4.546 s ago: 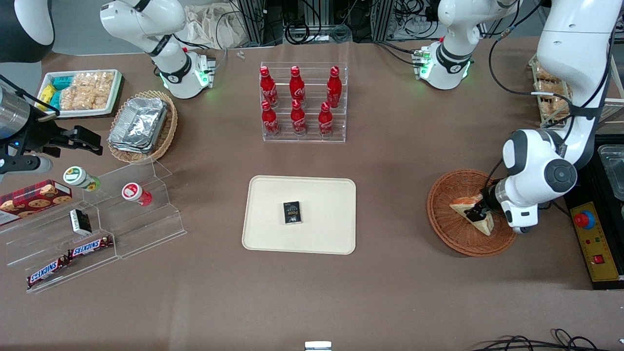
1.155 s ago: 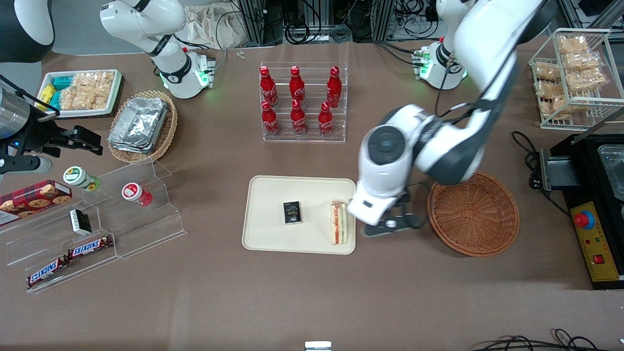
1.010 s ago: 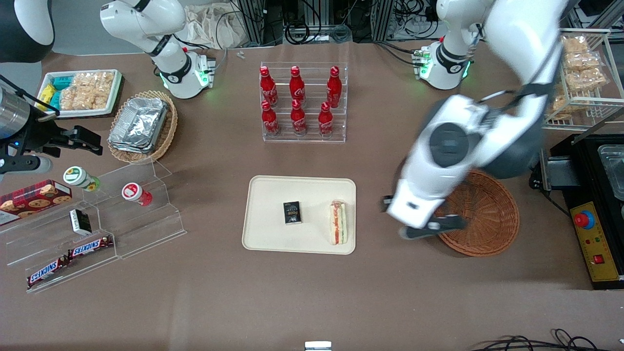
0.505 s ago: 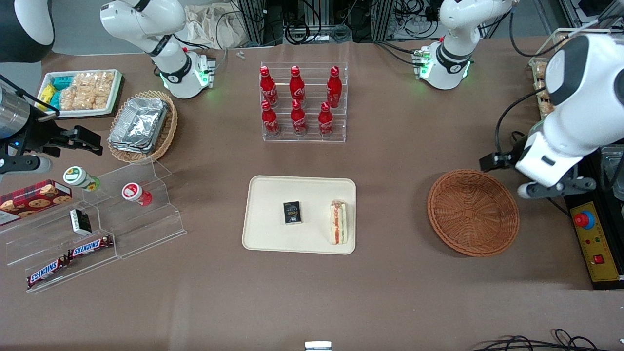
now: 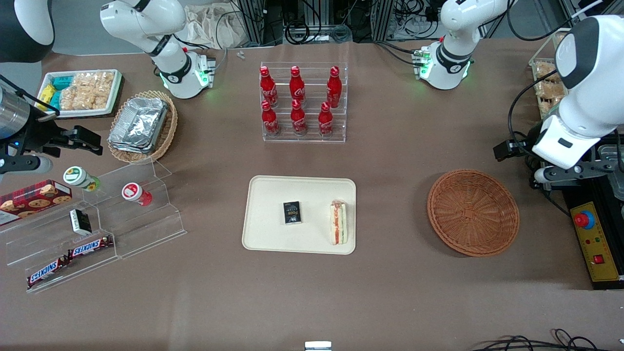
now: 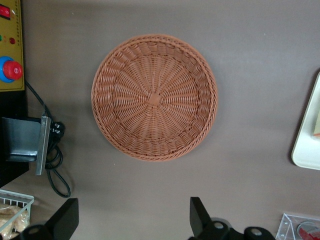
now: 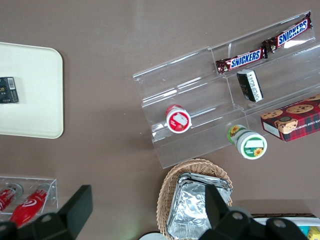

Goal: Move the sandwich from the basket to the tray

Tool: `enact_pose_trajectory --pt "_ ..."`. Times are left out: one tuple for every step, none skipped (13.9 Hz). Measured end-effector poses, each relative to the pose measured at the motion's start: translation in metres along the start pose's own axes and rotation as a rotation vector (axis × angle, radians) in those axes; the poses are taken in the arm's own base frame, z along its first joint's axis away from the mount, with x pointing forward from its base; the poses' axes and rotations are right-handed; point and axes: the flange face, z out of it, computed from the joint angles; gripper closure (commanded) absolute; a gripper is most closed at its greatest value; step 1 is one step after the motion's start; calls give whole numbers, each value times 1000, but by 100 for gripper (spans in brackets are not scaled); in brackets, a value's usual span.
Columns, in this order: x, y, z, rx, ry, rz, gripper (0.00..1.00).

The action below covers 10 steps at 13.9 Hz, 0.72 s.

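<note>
Moved: one sandwich onto tray | two baskets, unmoved | gripper spread, raised

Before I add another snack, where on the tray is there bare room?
The cream-beige rectangular tray is bare from the small black box toward the parked arm. The triangular white-bread sandwich crowds the edge nearest the empty red-brown wicker basket. Jaws open, the gripper hangs past that basket.
</note>
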Motion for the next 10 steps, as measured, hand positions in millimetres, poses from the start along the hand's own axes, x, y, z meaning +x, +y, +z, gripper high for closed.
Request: enact_pose_trajectory --pt "4 -5 0 -6 -1 -7 0" --pt "7 -8 3 -12 -6 -11 0" --pt "10 -9 5 -17 -11 -11 0" --pt "11 -9 7 -21 -15 -10 0" --pt "12 -9 8 -23 -16 -9 0" --pt "12 -9 7 -23 -16 -9 0" --pt "12 -8 7 -23 -17 -9 0" --pt "12 -6 7 -24 -19 -1 0" --pt "10 1 6 -21 -19 12 0" --pt "10 3 7 -16 -21 11 0"
